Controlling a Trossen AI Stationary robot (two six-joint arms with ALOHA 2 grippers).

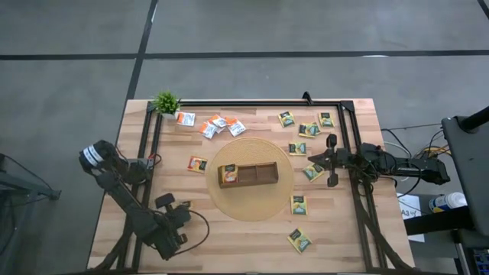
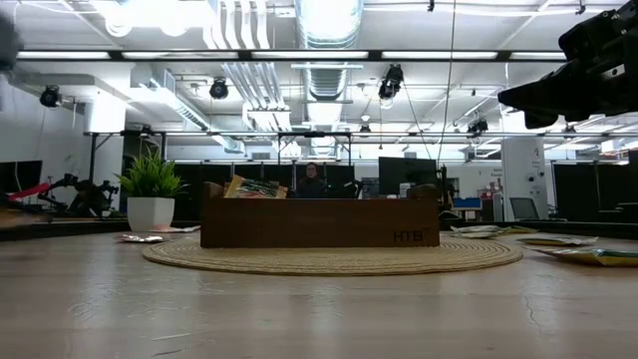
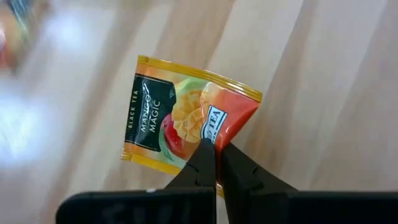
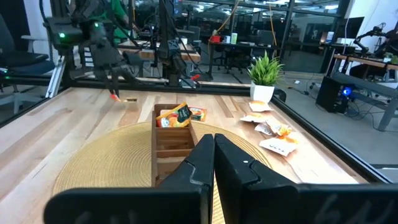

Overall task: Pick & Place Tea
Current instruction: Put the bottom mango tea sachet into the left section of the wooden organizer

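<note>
The wooden tabletop (image 1: 252, 237) carries a round woven mat (image 1: 248, 179) and the long wooden tray (image 1: 256, 175). The left hand (image 3: 216, 163) pinches an orange mango tea sachet (image 3: 186, 121) left of the mat; the right hand (image 4: 214, 149), fingers together and empty, hangs beyond the mat's right edge.

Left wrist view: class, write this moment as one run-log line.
left gripper: shut on mango tea sachet | right gripper: shut, empty, facing wooden tray

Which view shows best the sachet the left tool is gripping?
The left wrist view: the mango tea sachet fills it, pinched in the shut left tool. High view shows it small; right wrist view, distant; low view, not identifiable.
</note>
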